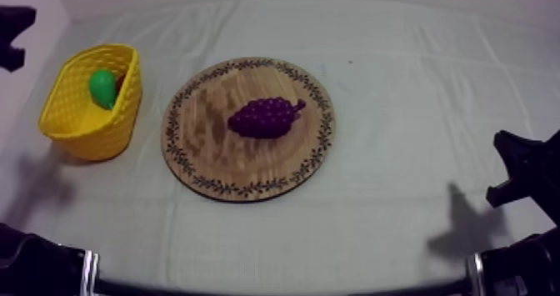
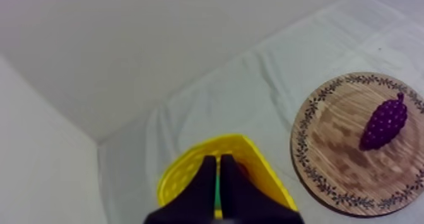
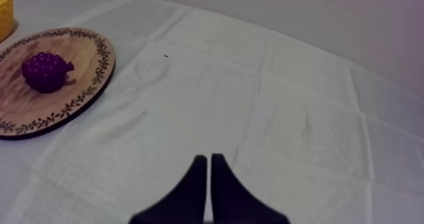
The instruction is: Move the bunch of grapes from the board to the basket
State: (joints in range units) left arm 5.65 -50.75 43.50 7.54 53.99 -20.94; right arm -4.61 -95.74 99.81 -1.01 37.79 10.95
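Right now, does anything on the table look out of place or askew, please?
Nothing stands out: the bunch of grapes lies on the wooden board, and the yellow basket stands beside it holding a green pear.

Dim, diffuse overhead light with a faint violet cast. Two soft shadows lie on the worktop [image 1: 392,107]: one near the yellow basket [image 1: 83,116], one at the lower right.
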